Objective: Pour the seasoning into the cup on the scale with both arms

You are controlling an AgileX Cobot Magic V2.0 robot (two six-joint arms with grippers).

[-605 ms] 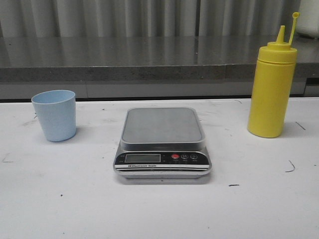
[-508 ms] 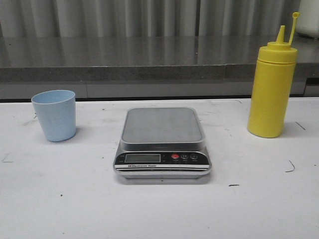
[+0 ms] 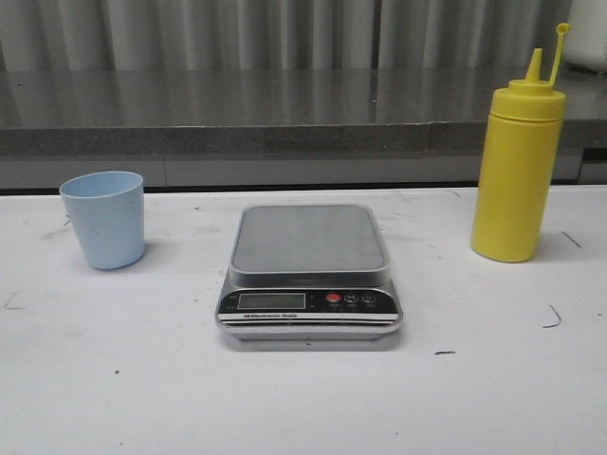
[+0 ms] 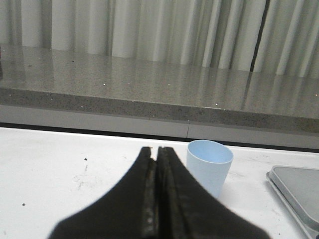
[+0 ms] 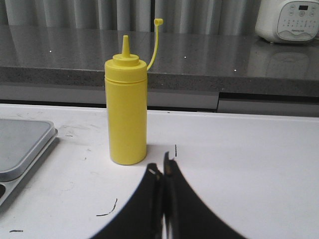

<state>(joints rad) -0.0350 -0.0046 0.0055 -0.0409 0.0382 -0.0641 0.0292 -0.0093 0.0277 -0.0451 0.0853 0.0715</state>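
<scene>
Background: pale vertical curtain folds behind a grey speckled stone ledge that runs across the rear; in front of it a white table with a few small dark scuff marks. Scale sits at the table's centre, steel platform bare, black front panel toward the camera, display blank or too faint to read, one red button beside two dark ones. Cup stands upright on the table to the left of the scale, well apart from it, mouth up; inside not visible from the front view. Bottle stands upright on the table to the right of the scale, also well apart, nozzle uncapped with the small cap hanging off its tether above and beside the tip. Neither arm appears in the front view. Left wrist view: left tool with its two black fingers pressed together, nothing between them, tips well above the table; the cup is just beyond and to one side of the tips, not touching, with a corner of the scale further over. Right wrist view: right tool likewise pressed together and holding nothing; the bottle stands near, ahead of the tips, apart from them. A white appliance sits on the ledge in that view.
</scene>
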